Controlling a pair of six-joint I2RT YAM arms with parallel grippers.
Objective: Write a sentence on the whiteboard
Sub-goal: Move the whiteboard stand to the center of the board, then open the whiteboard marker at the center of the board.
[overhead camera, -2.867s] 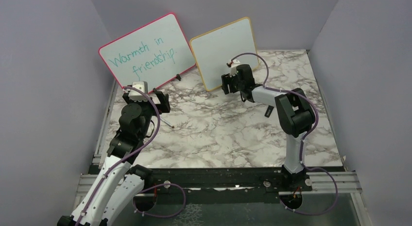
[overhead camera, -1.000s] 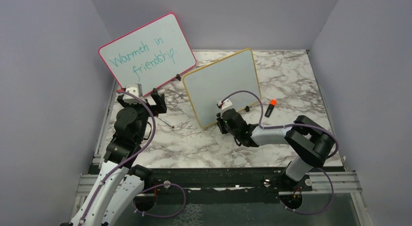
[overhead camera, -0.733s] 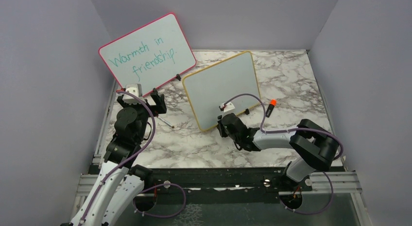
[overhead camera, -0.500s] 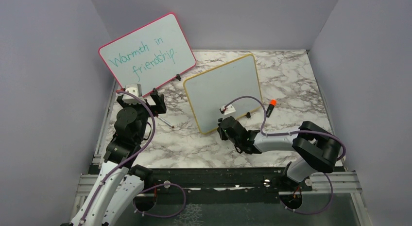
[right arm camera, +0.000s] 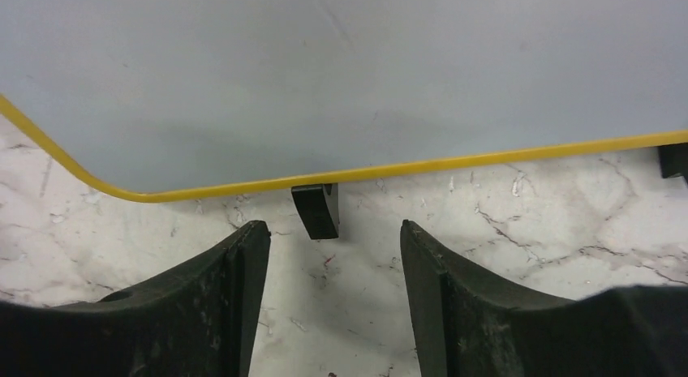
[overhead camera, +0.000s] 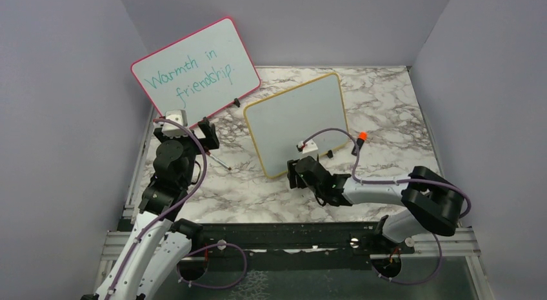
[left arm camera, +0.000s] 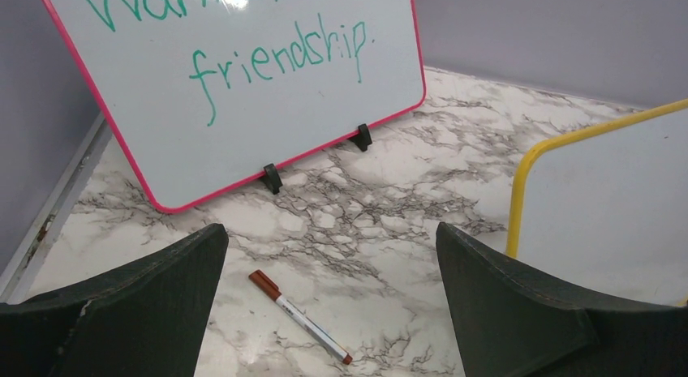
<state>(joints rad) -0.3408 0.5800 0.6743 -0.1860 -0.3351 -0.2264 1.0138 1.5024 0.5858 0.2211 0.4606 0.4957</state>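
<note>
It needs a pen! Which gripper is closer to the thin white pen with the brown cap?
Left. The left gripper hovers by the thin white pen; the right gripper faces the yellow-framed whiteboard's bottom edge, farther off.

Pink-framed board (overhead camera: 197,68) with teal writing; thin brown-capped pen (left arm camera: 300,316) on marble tabletop (overhead camera: 258,197).

White marble-patterned surface (overhead camera: 387,100) with grey veins, pink-framed board (overhead camera: 193,68) with teal writing at far left, blank yellow-framed whiteboard (overhead camera: 297,122) near the middle, each propped on small black feet (right arm camera: 316,210), brown-capped pen (left arm camera: 300,316) lying flat before the pink-framed board, orange-capped marker (overhead camera: 362,137) just right of the whiteboard.
</note>
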